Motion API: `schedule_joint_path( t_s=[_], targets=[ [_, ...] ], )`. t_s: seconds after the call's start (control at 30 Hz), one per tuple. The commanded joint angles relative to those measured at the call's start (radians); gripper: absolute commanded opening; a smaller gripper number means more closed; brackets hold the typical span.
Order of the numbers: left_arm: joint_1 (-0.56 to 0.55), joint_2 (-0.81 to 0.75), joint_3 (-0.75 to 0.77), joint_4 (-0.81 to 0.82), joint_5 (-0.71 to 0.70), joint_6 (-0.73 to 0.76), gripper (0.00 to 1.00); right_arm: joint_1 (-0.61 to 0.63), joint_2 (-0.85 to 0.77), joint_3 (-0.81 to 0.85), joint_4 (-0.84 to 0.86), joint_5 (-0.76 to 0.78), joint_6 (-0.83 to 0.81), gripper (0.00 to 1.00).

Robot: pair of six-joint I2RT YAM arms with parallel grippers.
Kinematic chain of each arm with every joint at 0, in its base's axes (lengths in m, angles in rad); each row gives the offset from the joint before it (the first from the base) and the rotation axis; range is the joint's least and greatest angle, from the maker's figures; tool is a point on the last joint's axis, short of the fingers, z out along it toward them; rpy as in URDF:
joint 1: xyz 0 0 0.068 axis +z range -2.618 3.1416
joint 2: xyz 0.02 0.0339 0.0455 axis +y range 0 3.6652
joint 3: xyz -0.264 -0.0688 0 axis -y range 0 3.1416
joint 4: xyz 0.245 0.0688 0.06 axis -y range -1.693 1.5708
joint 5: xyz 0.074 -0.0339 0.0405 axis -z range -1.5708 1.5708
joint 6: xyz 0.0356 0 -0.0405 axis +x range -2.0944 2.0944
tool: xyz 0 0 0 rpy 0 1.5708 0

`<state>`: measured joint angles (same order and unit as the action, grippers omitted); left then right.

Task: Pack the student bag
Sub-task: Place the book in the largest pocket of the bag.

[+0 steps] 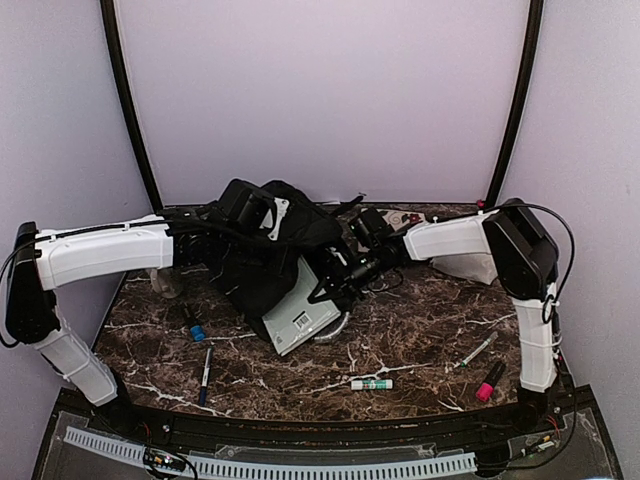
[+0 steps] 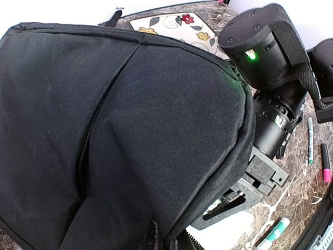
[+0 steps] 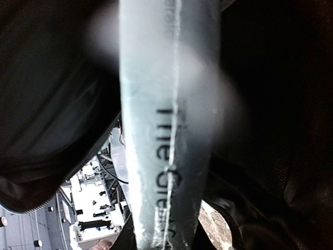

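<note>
**Lilac booth, marble table: bag, book, loose stationery**

Room: pale lilac walls (image 1: 320,90) on three sides. Two dark poles (image 1: 130,110) rise at the back corners.

Surface: dark brown marble-pattern table (image 1: 420,330) with white veins. A white slotted cable duct (image 1: 300,465) runs along the near edge.

Contents:
- Bag (image 1: 250,270): black, slumped at centre back, much the biggest item.
- Book (image 1: 300,315): pale grey with a barcode label. It is tilted, its lower corner on the table and its upper part against the bag's mouth.
- Left gripper (image 1: 268,218): at the top of the bag, fingers together. Whether they pinch fabric cannot be told.
- Right gripper (image 1: 335,280): fingers closed on the book's upper edge. The book's spine fills the middle of the right wrist view.
- Blue-capped marker (image 1: 195,328) and black pen (image 1: 205,372): front left, near each other.
- Glue stick (image 1: 371,384): white with a green label band, front centre.
- Clear pen (image 1: 478,350) and pink marker (image 1: 490,382): front right, beside the right arm's base.
- Flower-printed flat item (image 2: 177,26): behind the bag. What it is cannot be told.
</note>
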<state>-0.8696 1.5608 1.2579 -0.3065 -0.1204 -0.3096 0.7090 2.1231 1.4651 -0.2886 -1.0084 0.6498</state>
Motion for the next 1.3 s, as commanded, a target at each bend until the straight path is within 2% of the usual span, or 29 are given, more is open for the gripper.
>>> schedule_joint_path(
  t_s=[0.0, 0.17, 0.3, 0.43, 0.67, 0.77, 0.87, 1.07, 1.27],
  targets=[
    [-0.01, -0.091, 0.023, 0.075, 0.014, 0.031, 0.0, 0.016, -0.105, -0.062, 0.113, -0.002, 0.006, 0.0],
    [-0.005, -0.062, 0.089, 0.045, 0.094, 0.095, 0.0, 0.024, -0.101, -0.039, 0.164, 0.002, 0.049, 0.0],
    [-0.005, -0.024, 0.17, -0.061, 0.169, 0.177, 0.0, 0.012, -0.058, 0.021, 0.248, -0.014, 0.13, 0.0],
    [-0.005, -0.023, 0.175, -0.097, 0.21, 0.216, 0.0, 0.005, -0.032, 0.031, 0.294, -0.012, 0.151, 0.0],
    [-0.005, -0.026, 0.17, -0.105, 0.225, 0.249, 0.0, 0.028, -0.036, 0.149, 0.132, -0.011, -0.068, 0.0],
    [-0.005, -0.024, 0.169, -0.11, 0.217, 0.269, 0.0, 0.027, 0.034, 0.244, 0.0, -0.027, -0.172, 0.0],
    [-0.005, -0.014, 0.186, -0.124, 0.23, 0.289, 0.0, 0.026, 0.094, 0.282, -0.061, -0.03, -0.212, 0.0],
    [-0.005, 0.011, 0.219, -0.146, 0.208, 0.312, 0.0, 0.013, 0.127, 0.273, -0.085, 0.039, -0.24, 0.19],
    [-0.003, 0.006, 0.197, -0.137, 0.181, 0.317, 0.0, 0.003, 0.058, 0.25, -0.169, 0.173, -0.348, 0.4]
  ],
)
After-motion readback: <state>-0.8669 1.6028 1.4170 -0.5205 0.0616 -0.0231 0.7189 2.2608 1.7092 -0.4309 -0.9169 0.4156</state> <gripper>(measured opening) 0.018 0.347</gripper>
